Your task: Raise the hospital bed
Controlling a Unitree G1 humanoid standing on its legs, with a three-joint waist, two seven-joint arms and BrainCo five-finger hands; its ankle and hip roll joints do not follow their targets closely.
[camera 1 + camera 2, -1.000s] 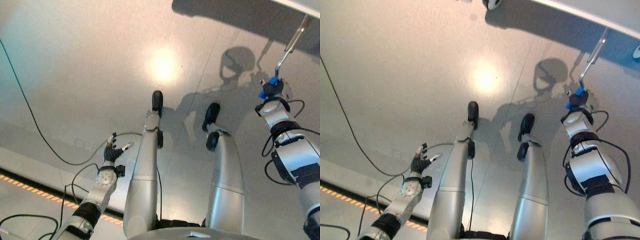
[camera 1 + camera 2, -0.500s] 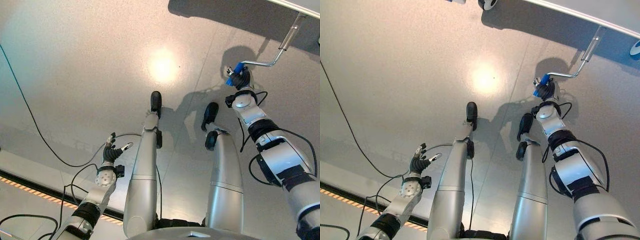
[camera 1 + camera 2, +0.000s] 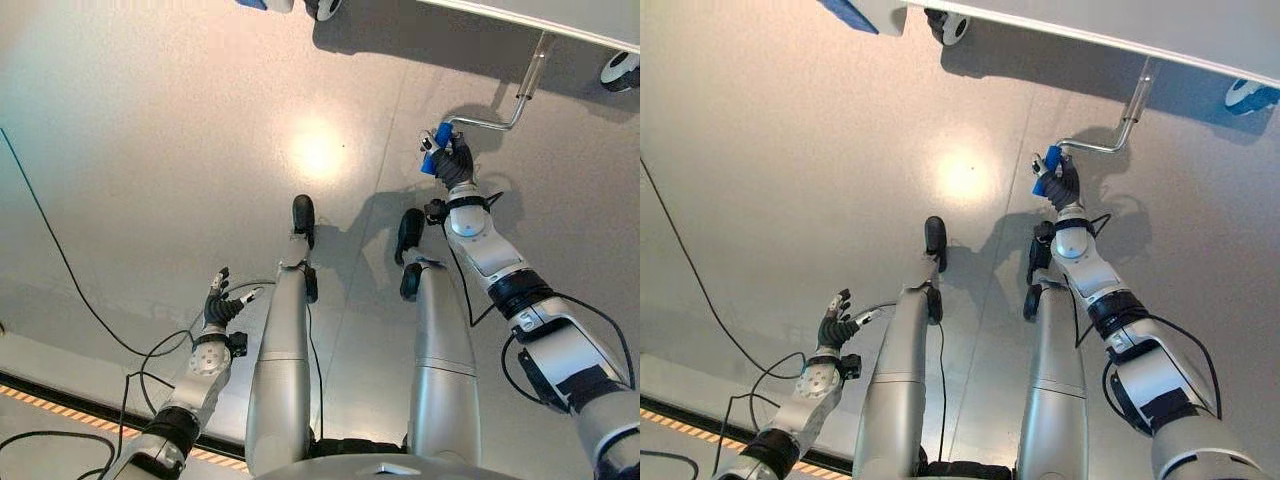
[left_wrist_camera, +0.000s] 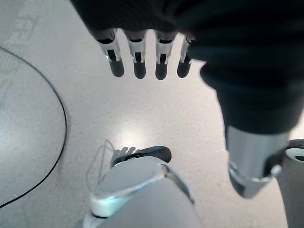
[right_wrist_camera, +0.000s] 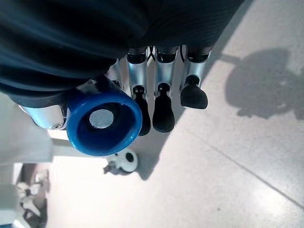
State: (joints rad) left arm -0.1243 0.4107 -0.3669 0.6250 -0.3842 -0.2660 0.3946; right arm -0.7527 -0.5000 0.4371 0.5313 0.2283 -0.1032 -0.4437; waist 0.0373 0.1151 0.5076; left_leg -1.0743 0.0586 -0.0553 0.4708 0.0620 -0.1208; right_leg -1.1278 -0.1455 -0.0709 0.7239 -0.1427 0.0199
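While the right hand [image 3: 452, 160] reaches up toward the upper right of the frame, its fingers are curled round the blue plastic grip [image 3: 434, 146] at the end of a bent silver metal crank handle [image 3: 498, 124]. From that grip the crank runs to the right as a thin rod, then turns upward into a thicker silver shaft that meets the underside of the pale grey hospital bed frame [image 3: 1120, 38] along the top edge of the picture. In the right wrist view the round blue end of the grip [image 5: 103, 122] sits tight against the dark ribbed cover, with the dark fingertips [image 5: 164, 108] closed beside it.

Two castor wheels of the bed show at the top: one near the upper middle [image 3: 944, 24] and one with blue on it at the far upper right [image 3: 1245, 94]. A blue corner piece [image 3: 848, 12] of the bed pokes in at the top, left of centre.

At the lower left of the frame the left hand [image 3: 221, 306] hangs over the shiny pale grey floor [image 3: 150, 150], holding nothing, its fingers loosely spread and relaxed; the left wrist view shows them [image 4: 138, 61] straight in a row, apart from the thumb. An orange dashed strip [image 3: 60, 379] runs across the floor at the lower left corner.
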